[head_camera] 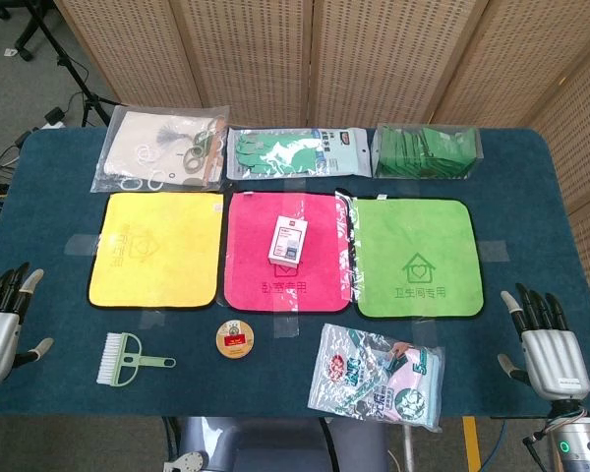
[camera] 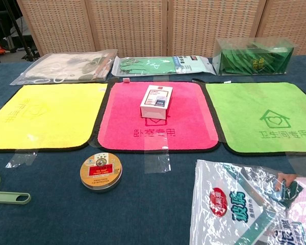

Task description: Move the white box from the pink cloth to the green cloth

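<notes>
The white box [head_camera: 286,241] lies on the pink cloth [head_camera: 256,275] in the middle of the table; the chest view shows the box [camera: 156,101] on the pink cloth [camera: 122,120] too. The green cloth [head_camera: 418,258] lies right of it, bare, also in the chest view [camera: 265,120]. My left hand [head_camera: 0,320] is held above the table's left edge with fingers apart and nothing in it. My right hand [head_camera: 544,346] is held above the right front edge, fingers spread, holding nothing. Both hands are far from the box and absent from the chest view.
A yellow cloth [head_camera: 157,248] lies left of the pink one. Along the front are a green brush [head_camera: 128,358], a round tin [head_camera: 234,339] and a printed bag [head_camera: 379,377]. Three clear packages [head_camera: 290,152] line the back edge.
</notes>
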Available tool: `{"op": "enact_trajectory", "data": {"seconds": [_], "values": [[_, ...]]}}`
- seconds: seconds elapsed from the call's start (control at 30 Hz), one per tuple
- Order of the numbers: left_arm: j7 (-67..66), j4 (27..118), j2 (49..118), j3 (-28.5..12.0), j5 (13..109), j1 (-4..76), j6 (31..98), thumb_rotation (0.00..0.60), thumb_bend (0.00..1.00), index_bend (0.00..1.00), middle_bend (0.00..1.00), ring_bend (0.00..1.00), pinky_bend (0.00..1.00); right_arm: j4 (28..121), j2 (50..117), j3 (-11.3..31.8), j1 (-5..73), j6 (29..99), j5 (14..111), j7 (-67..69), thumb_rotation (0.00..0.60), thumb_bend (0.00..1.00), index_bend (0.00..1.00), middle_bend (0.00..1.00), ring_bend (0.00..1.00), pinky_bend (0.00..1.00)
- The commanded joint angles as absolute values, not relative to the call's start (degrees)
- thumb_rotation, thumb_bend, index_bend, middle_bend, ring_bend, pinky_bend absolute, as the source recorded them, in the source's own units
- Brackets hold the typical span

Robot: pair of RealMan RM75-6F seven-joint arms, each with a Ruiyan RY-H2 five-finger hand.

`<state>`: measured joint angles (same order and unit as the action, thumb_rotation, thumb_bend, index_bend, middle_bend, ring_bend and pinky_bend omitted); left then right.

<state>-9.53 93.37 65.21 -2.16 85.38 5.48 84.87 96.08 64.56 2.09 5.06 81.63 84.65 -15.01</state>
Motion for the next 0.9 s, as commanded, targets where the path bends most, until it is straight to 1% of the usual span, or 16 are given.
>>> {"op": "enact_trajectory", "data": {"seconds": [0.03, 0.63, 0.9], "values": [[-9.73, 93.41, 65.24, -2.1, 85.48, 5.46, 84.94, 0.6, 0.14, 0.0, 0.0, 0.0, 0.0, 96.03, 64.56, 2.06, 5.07, 81.61, 84.67, -14.97, 0.6, 0.26, 0.0, 0.0, 0.0, 0.0], [-8.78, 94.48, 64.55, -1.25, 87.91, 5.36, 85.67, 0.6, 0.14, 0.0, 0.0, 0.0, 0.0, 96.16, 64.76, 1.97, 5.27, 81.15, 84.41, -15.48, 0.6, 0.26, 0.0, 0.0, 0.0, 0.0], [-8.24, 94.54, 64.77, -1.39, 90.02, 5.17, 87.72, 0.6, 0.14, 0.0, 0.0, 0.0, 0.0, 96.04, 64.98, 1.64, 5.29, 81.39, 85.21, -15.8, 0.6, 0.26, 0.0, 0.0, 0.0, 0.0]]}}
